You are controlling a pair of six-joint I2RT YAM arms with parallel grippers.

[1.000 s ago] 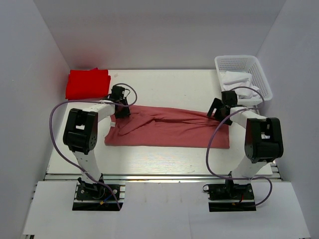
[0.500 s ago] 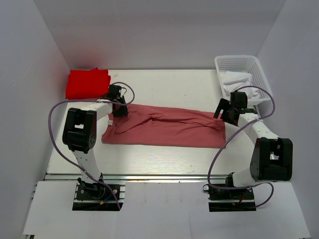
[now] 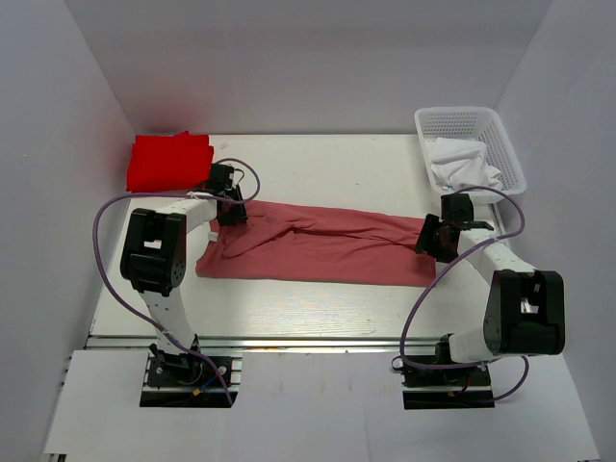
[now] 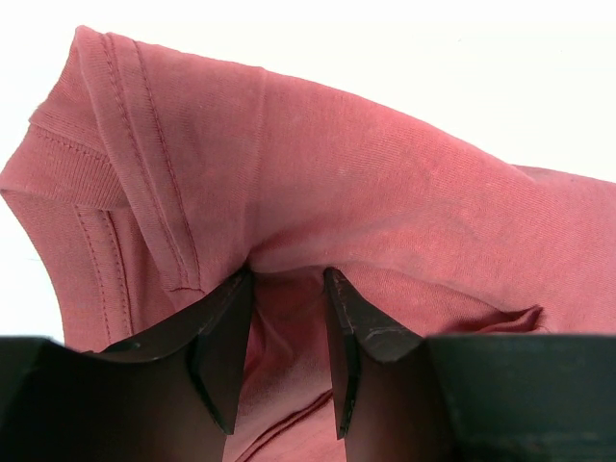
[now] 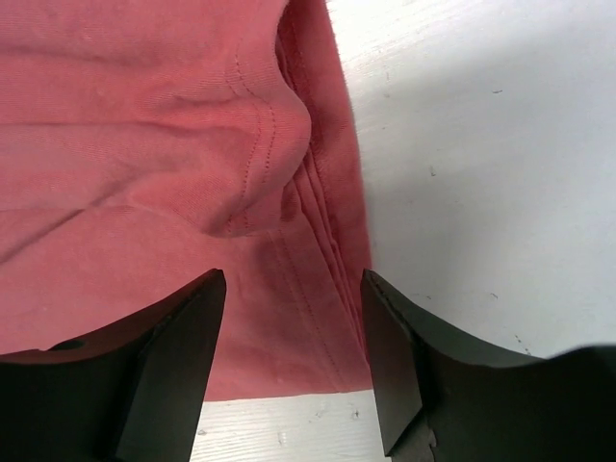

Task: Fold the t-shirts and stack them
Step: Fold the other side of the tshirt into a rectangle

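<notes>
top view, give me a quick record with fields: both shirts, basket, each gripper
pink t-shirt: lying as a long strip across the table
red t-shirt: folded, far left corner
basket: far right corner, white cloth inside
left gripper: part open on the pink t-shirt's left end
right gripper: open over the pink t-shirt's right hem
stacked: not yet

Far right corner: a white mesh basket (image 3: 506, 144) sits on the white table (image 3: 337, 164), with crumpled white cloth (image 3: 462, 166) heaped inside toward its near end. Plain white walls (image 3: 318, 67) close in left, far and right.
</notes>
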